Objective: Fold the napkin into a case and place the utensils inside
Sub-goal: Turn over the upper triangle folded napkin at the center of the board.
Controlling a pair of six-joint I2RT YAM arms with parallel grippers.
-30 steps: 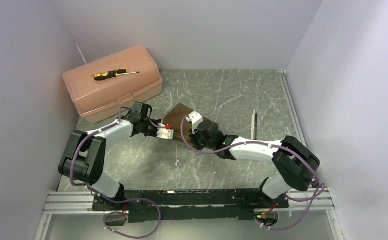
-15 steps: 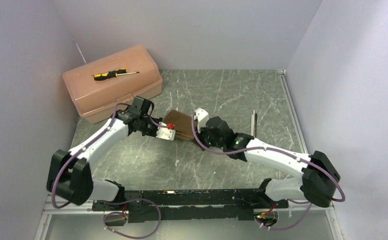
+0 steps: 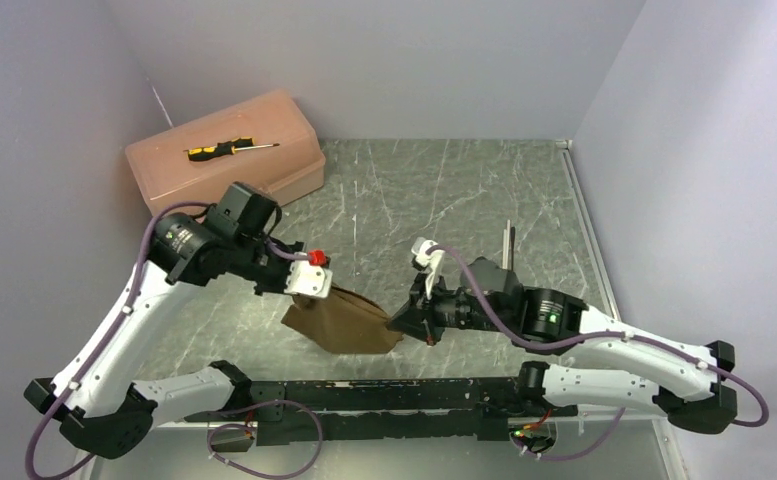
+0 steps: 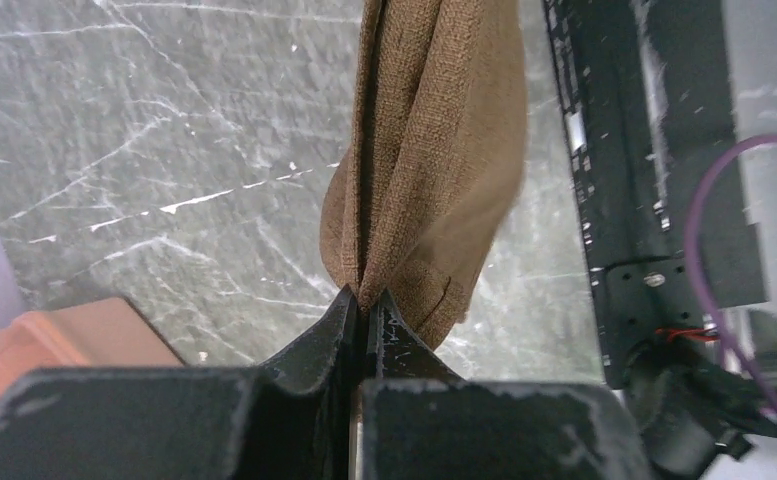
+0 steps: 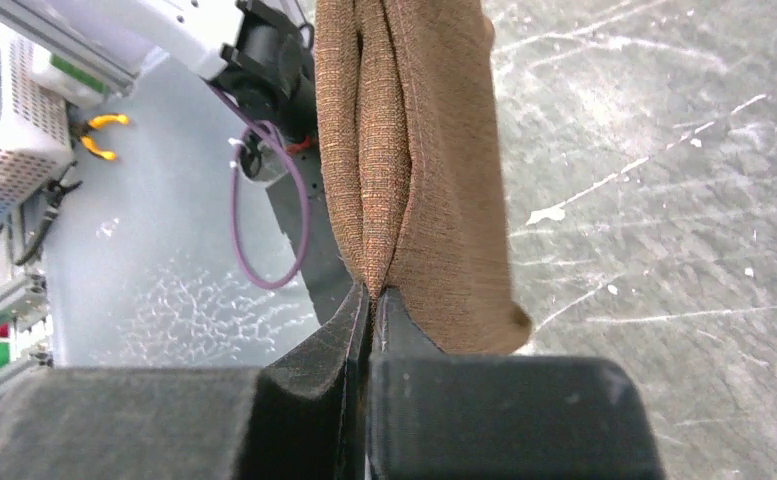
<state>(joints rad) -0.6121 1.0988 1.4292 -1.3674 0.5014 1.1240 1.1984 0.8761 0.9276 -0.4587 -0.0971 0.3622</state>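
**Napkin lifted at mid-table, both grippers clamped on it**

Change noted: a second earlier the napkin (image 3: 342,321) lay near the table's middle, just below the pink box (image 3: 226,163), with both arms reaching in over it. By this moment both arms had lifted and the cloth had come up with them. It hung doubled over between the two grippers, still around mid-table.

Left gripper (image 4: 365,312): jaws pinched tight on a folded edge, several layers of brown weave bunched between the tips. Right gripper (image 5: 369,300): the same, closed on the opposite folded edge. Neither wrist view showed any gap at the tips.

Reading for the task: the cloth appeared gathered into a fold and carried, not yet laid flat, so the case was not formed. The fold probably still needed setting down and pressing. The utensils (image 3: 508,246) lay untouched at the far right of the table, well apart from the cloth. Screwdriver (image 3: 226,149) sat on the box lid, not involved.

Orientation: from overhead, the napkin's long axis ran roughly left to right between the grippers, dipping slightly toward the right. It sagged toward the near edge. Whether its lower edge touched the table could not be told
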